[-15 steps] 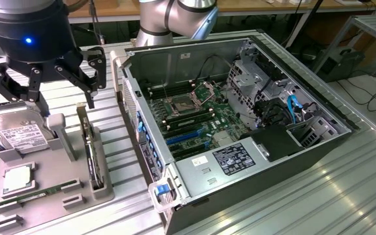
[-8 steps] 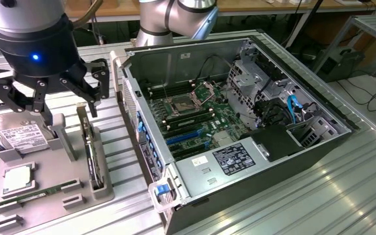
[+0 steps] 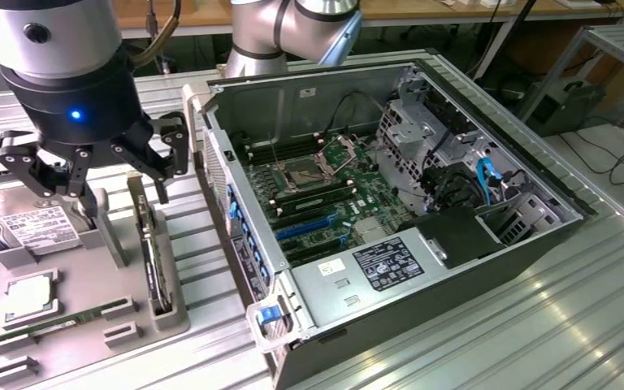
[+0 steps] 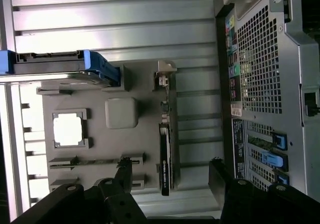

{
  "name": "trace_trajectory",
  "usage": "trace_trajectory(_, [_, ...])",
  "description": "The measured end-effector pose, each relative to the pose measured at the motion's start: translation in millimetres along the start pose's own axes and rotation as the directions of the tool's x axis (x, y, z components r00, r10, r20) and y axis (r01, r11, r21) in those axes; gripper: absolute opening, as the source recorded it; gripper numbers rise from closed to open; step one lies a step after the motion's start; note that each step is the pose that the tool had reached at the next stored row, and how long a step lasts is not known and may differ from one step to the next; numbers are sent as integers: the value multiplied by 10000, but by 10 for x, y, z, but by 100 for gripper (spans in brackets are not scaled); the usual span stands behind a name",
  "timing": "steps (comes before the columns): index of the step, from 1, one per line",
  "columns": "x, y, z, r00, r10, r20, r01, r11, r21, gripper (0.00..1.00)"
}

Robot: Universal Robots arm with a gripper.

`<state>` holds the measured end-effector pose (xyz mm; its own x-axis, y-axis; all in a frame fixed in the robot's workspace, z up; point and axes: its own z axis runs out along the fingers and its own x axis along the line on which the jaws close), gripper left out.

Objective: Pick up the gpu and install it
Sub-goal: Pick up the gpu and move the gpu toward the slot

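Observation:
The gpu point(image 3: 153, 248) is a thin dark card standing on its edge in a slot of the grey parts tray point(image 3: 90, 280), its pale bracket end pointing away from the tray's near edge. In the wrist view the gpu point(image 4: 166, 134) shows as a narrow dark strip with the metal bracket at one end. My gripper point(image 3: 101, 191) hovers above the tray, over the gpu, and touches nothing. Its jaws are open wide, and in the wrist view the two black fingers point(image 4: 125, 174) straddle the card's line with the gripper point(image 4: 172, 176) holding nothing.
The open computer case point(image 3: 399, 203) lies at the exterior view's right of the tray, motherboard and blue expansion slots point(image 3: 312, 231) exposed. The tray also holds a silver hard drive point(image 3: 36, 227), a CPU point(image 3: 28, 291) and a RAM stick point(image 3: 62, 321). Ribbed metal tabletop point(image 3: 572, 325) surrounds everything.

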<state>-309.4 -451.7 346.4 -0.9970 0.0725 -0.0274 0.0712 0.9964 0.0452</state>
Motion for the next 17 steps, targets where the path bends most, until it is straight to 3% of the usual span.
trace_trajectory(17, [10,-14,304,10000,3,-26,-3,10000,2,73])
